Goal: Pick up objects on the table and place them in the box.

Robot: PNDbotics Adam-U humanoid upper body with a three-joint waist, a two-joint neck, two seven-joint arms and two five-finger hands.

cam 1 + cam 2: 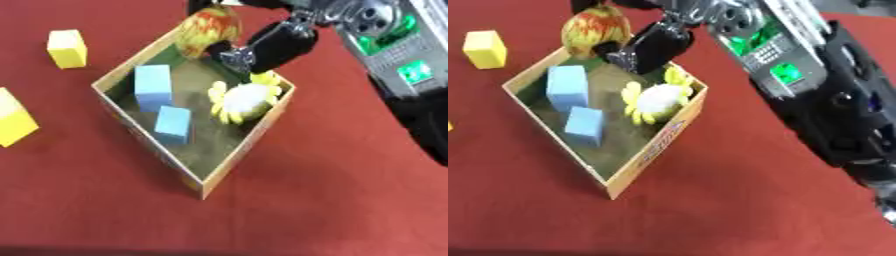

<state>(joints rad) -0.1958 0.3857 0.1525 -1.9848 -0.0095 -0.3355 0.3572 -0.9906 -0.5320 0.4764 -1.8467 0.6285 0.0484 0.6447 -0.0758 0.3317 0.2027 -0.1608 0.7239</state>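
Note:
An open cardboard box [238, 159] stands on the red table. Inside it lie two light blue blocks [153, 86] [173, 124] and a white toy with yellow petals [245, 100]. A round yellow and red fruit [208, 27] hangs over the box's far corner. My right hand [273, 46] comes in from the upper right, its black fingers curled around the fruit. Its arm [798, 65] fills the upper right of the view. A yellow block [67, 48] stands on the table to the left of the box. A second yellow block [13, 122] shows at the left edge. My left hand is out of view.
Red cloth [332, 200] covers the table in front of and to the right of the box. My right forearm, with green lights on it, reaches over the table's right side.

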